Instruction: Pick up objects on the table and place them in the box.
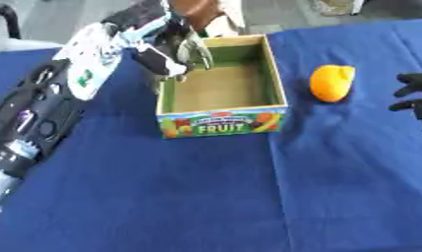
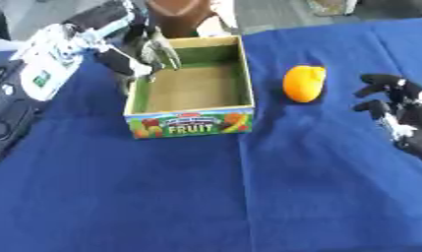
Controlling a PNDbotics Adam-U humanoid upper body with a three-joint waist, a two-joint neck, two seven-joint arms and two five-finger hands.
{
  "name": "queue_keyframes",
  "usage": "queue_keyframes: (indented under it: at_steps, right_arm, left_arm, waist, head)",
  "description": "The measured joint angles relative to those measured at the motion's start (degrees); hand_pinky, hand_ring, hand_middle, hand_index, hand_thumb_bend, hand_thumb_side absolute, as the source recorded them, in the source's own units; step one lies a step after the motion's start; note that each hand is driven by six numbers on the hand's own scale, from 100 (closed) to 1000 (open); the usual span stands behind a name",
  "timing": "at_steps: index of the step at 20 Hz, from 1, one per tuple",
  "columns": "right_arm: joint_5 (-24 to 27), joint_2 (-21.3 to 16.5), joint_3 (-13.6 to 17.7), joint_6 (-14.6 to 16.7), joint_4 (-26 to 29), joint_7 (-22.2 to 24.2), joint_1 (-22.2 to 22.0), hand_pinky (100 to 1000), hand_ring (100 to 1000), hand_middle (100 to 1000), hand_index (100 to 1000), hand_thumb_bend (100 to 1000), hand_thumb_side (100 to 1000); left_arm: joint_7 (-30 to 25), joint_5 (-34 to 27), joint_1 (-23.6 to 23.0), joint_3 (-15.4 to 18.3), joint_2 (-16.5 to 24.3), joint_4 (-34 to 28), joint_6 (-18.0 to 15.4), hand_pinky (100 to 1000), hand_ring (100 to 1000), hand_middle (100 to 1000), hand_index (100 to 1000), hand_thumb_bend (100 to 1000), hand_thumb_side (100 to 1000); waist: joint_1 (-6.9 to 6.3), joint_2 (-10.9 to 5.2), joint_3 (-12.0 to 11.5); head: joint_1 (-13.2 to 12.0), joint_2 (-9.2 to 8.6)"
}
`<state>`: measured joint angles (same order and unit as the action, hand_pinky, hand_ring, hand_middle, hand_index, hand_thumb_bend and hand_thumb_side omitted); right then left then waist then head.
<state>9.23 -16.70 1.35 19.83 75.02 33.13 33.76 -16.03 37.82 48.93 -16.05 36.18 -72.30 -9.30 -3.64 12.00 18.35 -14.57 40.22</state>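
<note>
Left hand (image 1: pixel 172 51) hovers at the far left corner of the box (image 1: pixel 279 83), fingers hanging down in a relaxed spread, tips just over the rim and dipping towards the inside — nothing in its hold that can be seen. Its arm (image 1: pixel 50 98), white panel up top and black casing below, runs in from the lower left across the blue tablecloth (image 1: pixel 205 197).

Over on the other side, the right hand (image 2: pixel 395 110) sits at the right edge, fingers loosely extended and pointing towards the middle of the table, holding nothing. It's near the orange fruit (image 2: pixel 303 83) but apart from it — blue cloth shows between them.

That orange fruit lies on the cloth just to the right of the box, close to its right wall, not touching it. It's rounded, a little longer than wide.

The box stands open-topped, green walls inside, a brown floor with nothing visible on it. Its near face carries a colourful label with pictures of fruit and the word FRUIT. Behind the box, at the table's far edge, something brown shows, partly hidden by the left hand.
</note>
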Motion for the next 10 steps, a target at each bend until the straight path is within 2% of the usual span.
queue_keyframes:
  at_steps: [3, 8, 10]
  right_arm:
    - [-0.14, 0.02, -0.23, -0.08, 0.00, 0.30, -0.01, 699, 1000, 643, 836, 100, 339]
    - [-0.63, 0.25, -0.65, 0.05, -0.04, 0.92, -0.06, 699, 1000, 641, 823, 100, 341]
    - [-0.85, 0.32, -0.71, 0.12, -0.06, 1.02, -0.10, 699, 1000, 642, 823, 100, 342]
  left_arm:
    - [-0.44, -0.08, 0.01, -0.24, -0.46, 0.29, -0.62, 571, 342, 277, 595, 413, 286]
    - [-2.67, -1.04, -0.06, -1.59, -1.15, 0.39, -2.10, 593, 418, 353, 628, 470, 300]
    - [-3.54, -1.31, -0.10, -1.90, -1.47, 0.56, -2.48, 589, 389, 312, 608, 455, 300]
  waist:
    - [-0.21, 0.00, 0.15]
    - [-0.26, 0.00, 0.41]
    - [-0.30, 0.00, 0.47]
  head:
    - [0.02, -0.01]
    - [0.03, -0.05]
    - [0.03, -0.08]
